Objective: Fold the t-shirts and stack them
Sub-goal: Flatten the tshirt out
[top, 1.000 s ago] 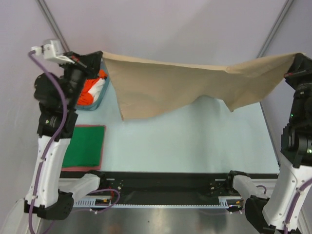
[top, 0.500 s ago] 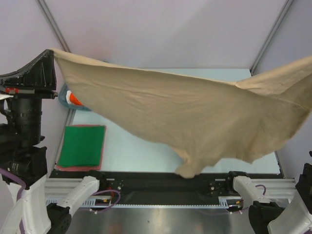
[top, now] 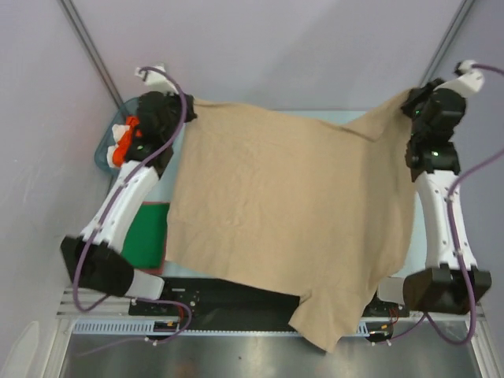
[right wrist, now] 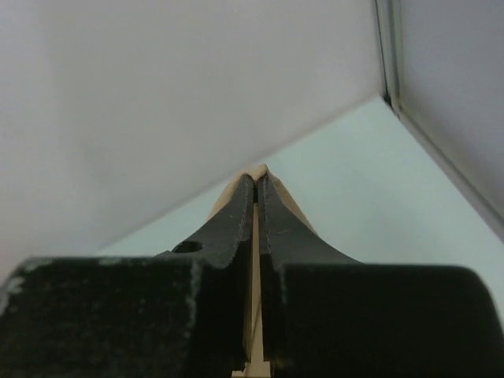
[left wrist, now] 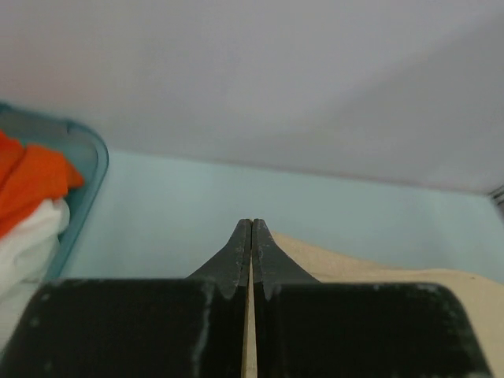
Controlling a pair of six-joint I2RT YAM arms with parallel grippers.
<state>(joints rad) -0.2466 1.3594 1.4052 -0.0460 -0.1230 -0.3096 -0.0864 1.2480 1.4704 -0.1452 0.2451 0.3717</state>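
Note:
A tan-beige t-shirt point(top: 291, 213) is held spread in the air above the table, and its near end hangs over the front edge. At the far left corner of the shirt my left gripper point(top: 187, 107) is shut on the cloth. At the far right corner my right gripper point(top: 409, 104) is shut on it too. In the left wrist view the left gripper point(left wrist: 251, 226) shows a tan strip point(left wrist: 250, 331) pinched between its black fingers. In the right wrist view the same cloth point(right wrist: 253, 315) sits inside the right gripper point(right wrist: 257, 178). A folded dark green t-shirt point(top: 150, 228) lies at the left, partly hidden by my left arm.
A teal basket point(top: 106, 150) stands at the far left with an orange t-shirt point(top: 126, 142) and a white one point(left wrist: 24, 244) inside. Grey walls close the back and both sides. The pale blue table point(left wrist: 197, 205) runs to the back wall.
Both arms swung from high in the air down toward the far side of the table. The tan shirt, hanging stretched before, now is spread in the air above the table with its tail off the front edge.

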